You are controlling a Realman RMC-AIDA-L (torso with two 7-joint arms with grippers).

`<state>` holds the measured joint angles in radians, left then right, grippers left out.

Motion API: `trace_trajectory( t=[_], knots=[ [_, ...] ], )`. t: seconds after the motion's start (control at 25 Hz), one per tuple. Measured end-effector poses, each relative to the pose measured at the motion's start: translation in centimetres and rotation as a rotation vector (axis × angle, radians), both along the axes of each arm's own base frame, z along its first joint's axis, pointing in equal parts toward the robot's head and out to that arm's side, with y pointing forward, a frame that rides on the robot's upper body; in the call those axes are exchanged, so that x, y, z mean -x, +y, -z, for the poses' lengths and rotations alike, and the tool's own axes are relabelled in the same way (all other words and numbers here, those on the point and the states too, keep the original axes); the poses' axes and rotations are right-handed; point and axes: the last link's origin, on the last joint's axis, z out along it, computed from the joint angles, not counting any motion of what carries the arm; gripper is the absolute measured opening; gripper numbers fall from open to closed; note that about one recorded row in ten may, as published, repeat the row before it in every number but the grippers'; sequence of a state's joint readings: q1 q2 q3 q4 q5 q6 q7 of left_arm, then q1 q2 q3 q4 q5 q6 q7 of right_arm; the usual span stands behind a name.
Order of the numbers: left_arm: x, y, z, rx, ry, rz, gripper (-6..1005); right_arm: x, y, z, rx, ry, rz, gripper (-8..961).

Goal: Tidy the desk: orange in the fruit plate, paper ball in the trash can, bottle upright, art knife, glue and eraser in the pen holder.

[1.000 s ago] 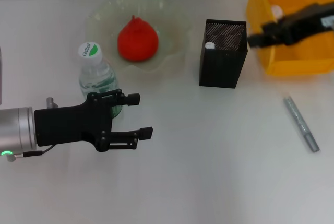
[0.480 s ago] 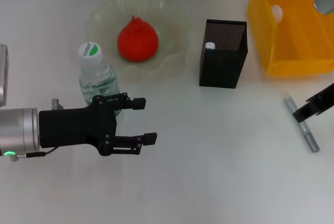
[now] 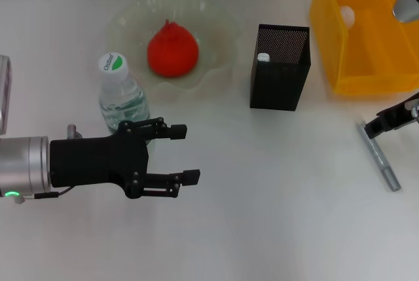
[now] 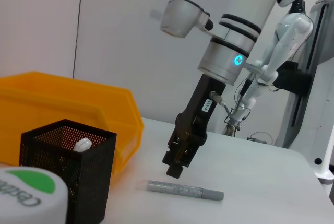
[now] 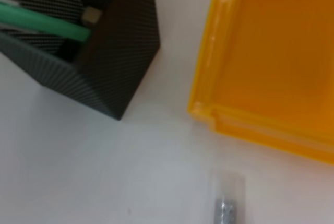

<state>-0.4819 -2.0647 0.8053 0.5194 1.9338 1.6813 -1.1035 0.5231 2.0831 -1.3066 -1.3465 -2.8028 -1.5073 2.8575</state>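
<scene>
**Glue flat on the desk, right gripper just above it**

Glue (image 3: 378, 155) is seen lying flat on the white desk (image 3: 262, 215), in front of the trash can (image 3: 366, 32) and well to the right of the pen holder (image 3: 279, 67). In the left wrist view the same grey stick (image 4: 185, 190) is shown on its side, with the right gripper (image 4: 176, 167) hanging just above one end of it; whether the tip touches the stick cannot be told. In the head view the right gripper (image 3: 391, 118) is found at the right edge of the picture, over the far end of the glue. Its fingers are parted.

The left gripper (image 3: 180, 152) is held low over the desk at the front left, its two fingers spread apart with nothing between them. The bottle (image 3: 122, 97) is stood upright just behind it, white cap up, close to the upper finger.

The orange (image 3: 172, 50) is seated in the fruit plate (image 3: 216, 22) at the back of the desk. The pen holder is stood upright between the plate and the trash can. Inside it a mint-green art knife (image 5: 39, 21) and a small beige block, taken to be the eraser (image 5: 91, 15), are shown in the right wrist view. A small white ball (image 3: 346, 14) is seen inside the trash can near its left wall.
</scene>
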Motion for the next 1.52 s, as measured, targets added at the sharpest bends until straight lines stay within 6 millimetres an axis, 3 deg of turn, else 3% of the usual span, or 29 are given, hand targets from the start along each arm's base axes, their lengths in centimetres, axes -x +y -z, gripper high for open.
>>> trace_trajectory(
  t=[0.48,1.0,1.28,1.44,1.48,1.52],
  knots=[
    [0.2,-0.2,0.0,-0.002,-0.004,-0.010,843,-0.8,0.6,1.0,-0.018,0.014,-0.004,371],
    [0.2,-0.3,0.0,-0.004,-0.010,-0.013,843,-1.2,0.4,2.6,0.020,0.033,0.002,358],
    [0.2,-0.3,0.0,-0.004,-0.010,-0.013,843,-1.1,0.4,2.8,0.023,0.027,-0.012,155],
    [0.2,-0.3,-0.1,-0.005,-0.011,-0.013,843,-0.3,0.3,2.2,-0.001,0.049,-0.044,150],
    [0.2,-0.3,-0.1,-0.005,-0.011,-0.013,843,1.0,0.0,1.3,-0.027,0.108,-0.092,149],
    [0.2,-0.3,-0.1,-0.005,-0.011,-0.013,843,1.0,0.0,1.3,-0.027,0.108,-0.092,148]
  ],
)
